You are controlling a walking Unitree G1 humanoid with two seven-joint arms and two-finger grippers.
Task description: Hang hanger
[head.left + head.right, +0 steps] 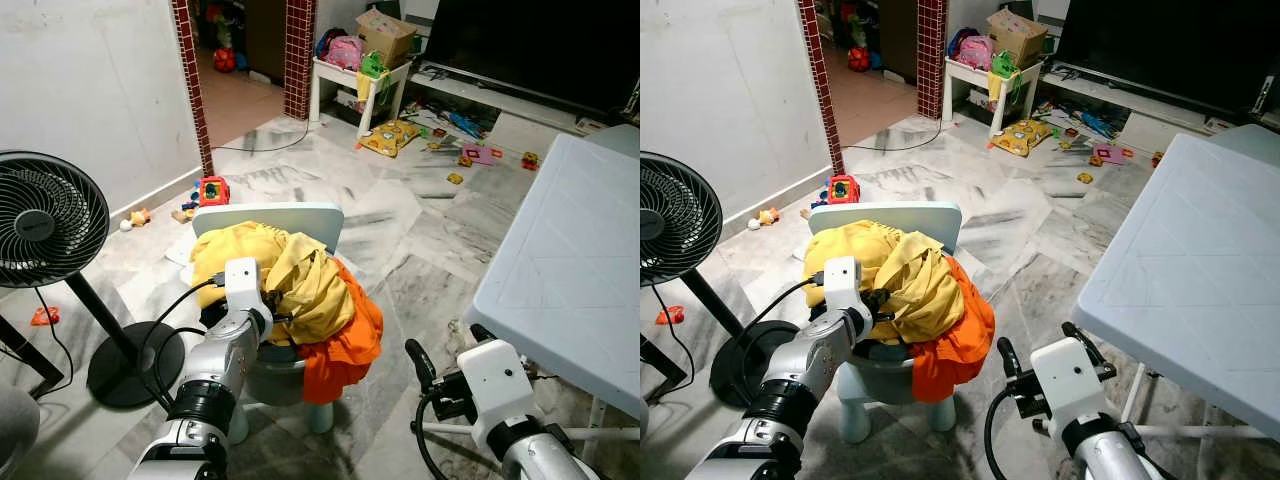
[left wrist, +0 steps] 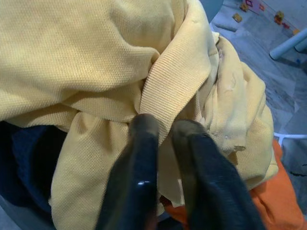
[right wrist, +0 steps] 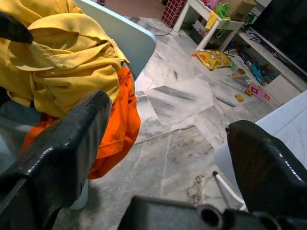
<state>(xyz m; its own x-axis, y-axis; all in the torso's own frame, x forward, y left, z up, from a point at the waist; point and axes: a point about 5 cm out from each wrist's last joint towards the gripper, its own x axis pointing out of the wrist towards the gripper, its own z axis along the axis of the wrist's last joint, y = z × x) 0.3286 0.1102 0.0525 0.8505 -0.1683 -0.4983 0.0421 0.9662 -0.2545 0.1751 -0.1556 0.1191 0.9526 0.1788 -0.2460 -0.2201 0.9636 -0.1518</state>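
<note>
Clothes (image 1: 290, 285) are heaped on a chair (image 1: 270, 218); no hanger can be made out. Yellow cloth (image 2: 182, 91) seems pinched by the nearly closed left gripper (image 2: 163, 127). The right gripper (image 3: 168, 143) is held wide open and empty, beside the table (image 1: 560, 260).

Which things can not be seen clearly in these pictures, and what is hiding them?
- Hanger: none can be made out; the yellow clothes and orange cloth cover the chair seat.
- Left gripper: fingertips press into yellow fabric in the left wrist view; whether they pinch it is unclear.
- Floor toys: too small to identify.
- White table: cut off by the right edge.
</note>
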